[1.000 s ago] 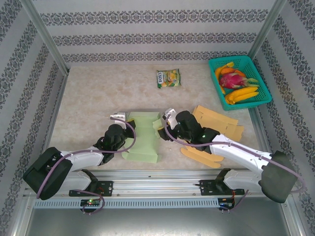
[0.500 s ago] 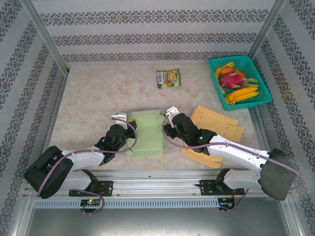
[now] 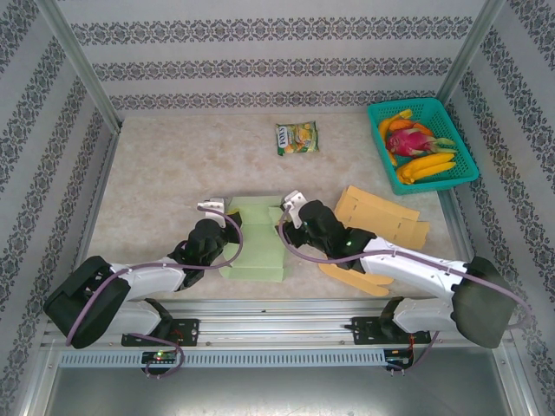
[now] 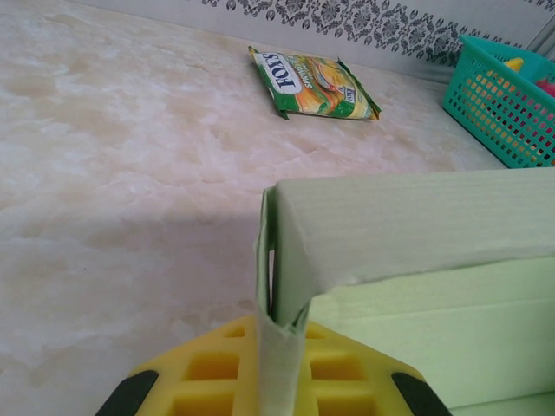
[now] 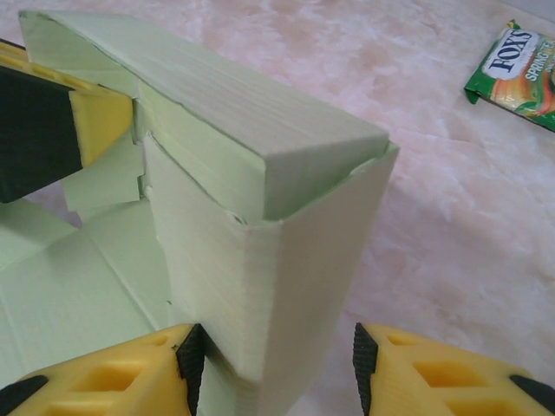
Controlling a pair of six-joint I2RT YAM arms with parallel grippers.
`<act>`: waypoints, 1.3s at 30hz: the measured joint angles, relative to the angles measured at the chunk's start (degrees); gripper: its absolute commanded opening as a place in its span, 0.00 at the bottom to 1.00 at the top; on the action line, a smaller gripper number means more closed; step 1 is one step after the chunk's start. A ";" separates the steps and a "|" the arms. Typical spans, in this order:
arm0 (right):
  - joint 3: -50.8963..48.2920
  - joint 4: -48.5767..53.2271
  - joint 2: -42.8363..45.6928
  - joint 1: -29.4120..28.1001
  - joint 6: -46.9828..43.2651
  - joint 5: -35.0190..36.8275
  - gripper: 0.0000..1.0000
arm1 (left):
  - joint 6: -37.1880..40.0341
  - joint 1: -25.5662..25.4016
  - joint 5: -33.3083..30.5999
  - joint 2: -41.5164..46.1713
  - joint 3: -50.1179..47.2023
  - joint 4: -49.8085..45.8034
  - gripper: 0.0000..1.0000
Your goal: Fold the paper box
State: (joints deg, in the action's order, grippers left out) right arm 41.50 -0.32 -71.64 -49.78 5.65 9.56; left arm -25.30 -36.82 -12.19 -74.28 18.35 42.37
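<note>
The light green paper box (image 3: pixel 256 243) lies between the two arms near the table's front, partly folded with its far wall standing. My left gripper (image 3: pixel 227 232) holds its left side. In the left wrist view the yellow fingers (image 4: pixel 217 373) are shut on a thin upright flap of the box (image 4: pixel 408 225). My right gripper (image 3: pixel 286 224) is at the box's right end. In the right wrist view it (image 5: pixel 273 373) stands open astride a raised corner of the box (image 5: pixel 260 260); the left pad touches the cardboard and the right pad stands apart. The left gripper's finger (image 5: pixel 52 130) shows at the far side.
A green candy packet (image 3: pixel 297 138) lies further back at the middle. A teal basket (image 3: pixel 422 143) of fruit stands at the back right. Flat brown cardboard pieces (image 3: pixel 381 217) and orange strips (image 3: pixel 355 276) lie right of the box, under the right arm.
The box has hardly changed shape; it has only shifted or turned slightly. My right gripper has shifted left and slightly back along the box; the left arm has hardly moved.
</note>
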 measured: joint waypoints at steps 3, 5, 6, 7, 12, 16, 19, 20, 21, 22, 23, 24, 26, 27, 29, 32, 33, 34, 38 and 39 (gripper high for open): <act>0.04 -0.74 -1.51 -0.39 0.33 0.09 0.46 | -0.22 -0.26 -0.35 -0.15 0.37 -0.07 0.00; 0.35 -0.83 -2.86 -0.55 0.55 0.94 0.45 | -0.22 -0.37 -0.98 -0.42 0.74 -0.61 0.00; 0.68 -0.83 -3.48 -0.63 0.63 1.51 0.44 | -0.22 -0.46 -1.33 -0.57 0.83 -0.85 0.00; 1.05 -0.81 -4.11 -0.83 0.81 2.16 0.44 | -0.26 -0.63 -1.88 -0.70 0.90 -1.20 0.00; 2.64 -1.11 -6.86 -1.51 1.73 5.79 0.40 | -1.11 -1.14 -4.63 -1.20 1.88 -3.06 0.00; 3.69 -2.21 -8.48 -1.51 2.43 9.07 0.32 | -3.06 -1.90 -7.45 -1.46 3.19 -4.92 0.00; 4.42 -2.99 -9.90 -1.77 3.45 12.28 0.26 | -5.07 -2.45 -9.27 -2.01 3.91 -6.08 0.00; 4.70 -3.06 -10.51 -1.88 3.69 13.60 0.25 | -5.90 -2.64 -9.99 -2.19 4.17 -6.86 0.00; 4.94 -3.10 -11.06 -1.88 4.02 14.73 0.23 | -6.71 -2.91 -10.71 -2.29 4.48 -7.63 0.00; 5.22 -3.15 -11.67 -2.14 4.50 16.09 0.22 | -7.69 -3.21 -11.39 -2.43 4.83 -8.57 0.00; 5.55 -3.19 -12.31 -2.32 4.98 17.59 0.21 | -8.57 -3.48 -12.09 -2.58 5.18 -9.29 0.00; 5.75 -3.21 -12.76 -2.47 5.31 18.71 0.21 | -9.42 -3.74 -12.57 -2.67 5.44 -9.97 0.00; 5.92 -3.43 -13.55 -2.62 6.29 21.11 0.21 | -11.02 -4.22 -13.57 -2.71 5.84 -11.17 0.00; 5.95 -3.50 -13.79 -2.60 6.69 21.97 0.21 | -11.67 -4.50 -13.88 -2.73 6.08 -11.74 0.00; 5.97 -3.67 -14.16 -2.58 7.78 23.50 0.21 | -13.00 -5.16 -14.62 -2.78 6.69 -13.03 0.00; 6.23 -3.85 -14.43 -2.45 8.66 25.11 0.21 | -14.60 -5.73 -15.52 -2.82 7.74 -14.71 0.00; 6.40 -3.85 -14.58 -2.38 8.90 25.62 0.21 | -15.02 -5.90 -15.76 -2.89 8.07 -15.15 0.00; 6.51 -3.87 -14.71 -2.34 9.09 26.10 0.21 | -15.45 -6.10 -16.04 -2.93 8.39 -15.67 0.00; 6.54 -4.26 -15.04 -2.05 9.49 27.08 0.22 | -16.50 -6.71 -16.85 -3.37 9.33 -16.68 0.00; 6.54 -4.31 -15.13 -1.97 9.49 27.08 0.22 | -16.76 -6.73 -17.00 -3.54 9.44 -16.85 0.00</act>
State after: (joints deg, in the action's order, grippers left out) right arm 48.03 -4.62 -86.76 -51.75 15.14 36.64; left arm -42.06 -43.55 -29.19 -77.82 27.79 25.52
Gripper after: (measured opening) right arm 0.214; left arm 0.086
